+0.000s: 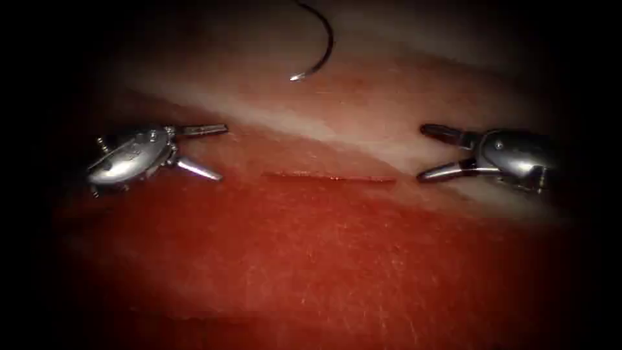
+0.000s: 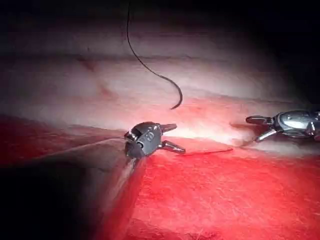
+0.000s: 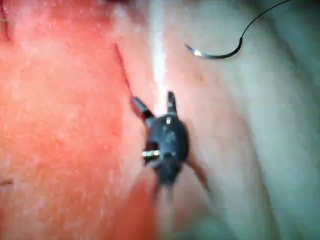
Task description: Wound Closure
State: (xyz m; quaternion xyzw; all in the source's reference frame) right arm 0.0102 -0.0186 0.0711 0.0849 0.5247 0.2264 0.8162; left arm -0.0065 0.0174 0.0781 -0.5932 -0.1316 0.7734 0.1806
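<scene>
Beyond the cut (image 1: 330, 176), needle (image 1: 322, 48) lying free, both end effectors empty

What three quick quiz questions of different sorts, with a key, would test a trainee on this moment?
1. True or false: the needle is held by a pincer.
2. Multiple choice: the left pincer is A) shut on thread, B) open and holding nothing, C) shut on tissue.
3. Fill in: the cut lies between the left pincer and the ____ pincer.

Key: 1 false, it lies free on the tissue beyond the cut; 2 B; 3 right, also open and holding nothing.
</scene>
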